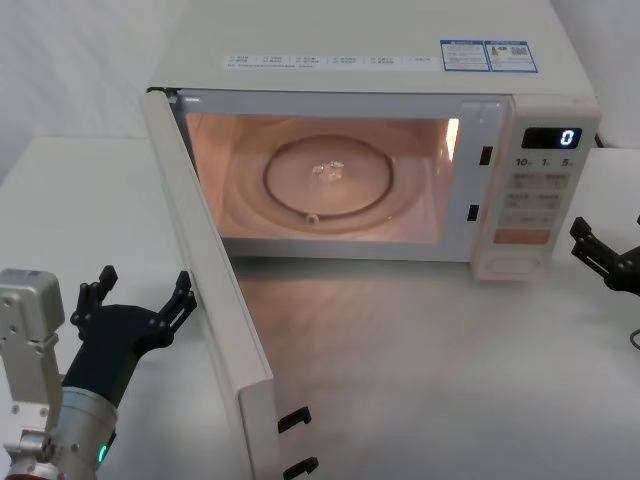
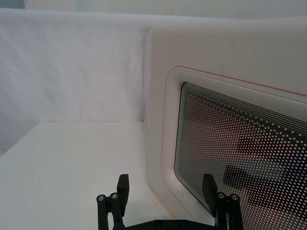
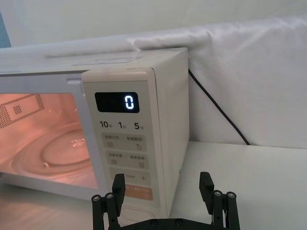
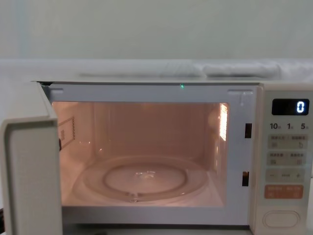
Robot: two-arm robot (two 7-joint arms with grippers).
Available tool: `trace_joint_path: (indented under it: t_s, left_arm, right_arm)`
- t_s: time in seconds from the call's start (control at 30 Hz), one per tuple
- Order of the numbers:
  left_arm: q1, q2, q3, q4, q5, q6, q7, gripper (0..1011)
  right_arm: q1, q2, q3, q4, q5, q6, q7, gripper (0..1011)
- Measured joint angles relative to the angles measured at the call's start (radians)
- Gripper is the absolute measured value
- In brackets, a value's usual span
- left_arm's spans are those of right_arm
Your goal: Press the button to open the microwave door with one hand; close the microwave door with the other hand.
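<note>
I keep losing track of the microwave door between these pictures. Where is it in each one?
Head view: the microwave door swings open toward the left gripper, left of the lit cavity.
Left wrist view: its outer face and dotted window are seen close up.
Right wrist view: not in it.
Chest view: its free edge stands at lower left.
Shared landmark: the glass turntable, seen in the head, right wrist and chest views.

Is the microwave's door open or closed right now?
Open. The microwave door is swung out toward the robot on its left-side hinge, and the lit inside with the glass turntable shows.
</note>
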Motion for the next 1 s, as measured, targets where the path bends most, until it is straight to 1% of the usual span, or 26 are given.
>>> trace_joint_path:
  t_s: [0.07,0.1,0.13,0.17,0.23,0.27,0.33,0.37,0.43,0.47,0.5,0.57,0.6,0.63,0.67,0.7,0.77,0.8,0.87,0.9,0.97,1.0]
  left_arm:
    - [0.000,0.000,0.000,0.000,0.000,0.000,0.000,993]
    - [0.000,0.000,0.000,0.000,0.000,0.000,0.000,979]
    - [0.000,0.000,0.000,0.000,0.000,0.000,0.000,944]
    - [0.000,0.000,0.000,0.000,0.000,0.000,0.000,944]
    - [0.000,0.000,0.000,0.000,0.000,0.000,0.000,871]
    - [0.000,0.000,0.000,0.000,0.000,0.000,0.000,871]
    - [0.000,0.000,0.000,0.000,0.000,0.000,0.000,819]
    - [0.000,0.000,0.000,0.000,0.000,0.000,0.000,767]
    - [0.000,0.000,0.000,0.000,0.000,0.000,0.000,712]
    - [0.000,0.000,0.000,0.000,0.000,0.000,0.000,712]
    - [0.000,0.000,0.000,0.000,0.000,0.000,0.000,647]
    - [0.000,0.000,0.000,0.000,0.000,0.000,0.000,608]
    - [0.000,0.000,0.000,0.000,0.000,0.000,0.000,546]
    - [0.000,0.000,0.000,0.000,0.000,0.000,0.000,532]
    - [0.000,0.000,0.000,0.000,0.000,0.000,0.000,483]
    - [0.000,0.000,0.000,0.000,0.000,0.000,0.000,460]
    - [0.000,0.000,0.000,0.000,0.000,0.000,0.000,383]
    - [0.000,0.000,0.000,0.000,0.000,0.000,0.000,383]
    - [0.000,0.000,0.000,0.000,0.000,0.000,0.000,292]
    - [0.000,0.000,0.000,0.000,0.000,0.000,0.000,272]
    - [0.000,0.000,0.000,0.000,0.000,0.000,0.000,194]
    - [0.000,0.000,0.000,0.000,0.000,0.000,0.000,180]
  right_arm:
    - [0.000,0.000,0.000,0.000,0.000,0.000,0.000,1003]
    - [0.000,0.000,0.000,0.000,0.000,0.000,0.000,1003]
    - [0.000,0.000,0.000,0.000,0.000,0.000,0.000,1002]
    - [0.000,0.000,0.000,0.000,0.000,0.000,0.000,1002]
    - [0.000,0.000,0.000,0.000,0.000,0.000,0.000,1002]
    - [0.000,0.000,0.000,0.000,0.000,0.000,0.000,1002]
    - [0.000,0.000,0.000,0.000,0.000,0.000,0.000,1002]
    - [0.000,0.000,0.000,0.000,0.000,0.000,0.000,1002]
    - [0.000,0.000,0.000,0.000,0.000,0.000,0.000,1003]
    - [0.000,0.000,0.000,0.000,0.000,0.000,0.000,1002]
    - [0.000,0.000,0.000,0.000,0.000,0.000,0.000,1002]
    - [0.000,0.000,0.000,0.000,0.000,0.000,0.000,1002]
    - [0.000,0.000,0.000,0.000,0.000,0.000,0.000,1002]
    - [0.000,0.000,0.000,0.000,0.000,0.000,0.000,1002]
    - [0.000,0.000,0.000,0.000,0.000,0.000,0.000,1002]
    - [0.000,0.000,0.000,0.000,0.000,0.000,0.000,1002]
    - [0.000,0.000,0.000,0.000,0.000,0.000,0.000,1002]
    - [0.000,0.000,0.000,0.000,0.000,0.000,0.000,1003]
    - [0.000,0.000,0.000,0.000,0.000,0.000,0.000,1002]
    - [0.000,0.000,0.000,0.000,0.000,0.000,0.000,1002]
    - [0.000,0.000,0.000,0.000,0.000,0.000,0.000,1002]
    - [0.000,0.000,0.000,0.000,0.000,0.000,0.000,1002]
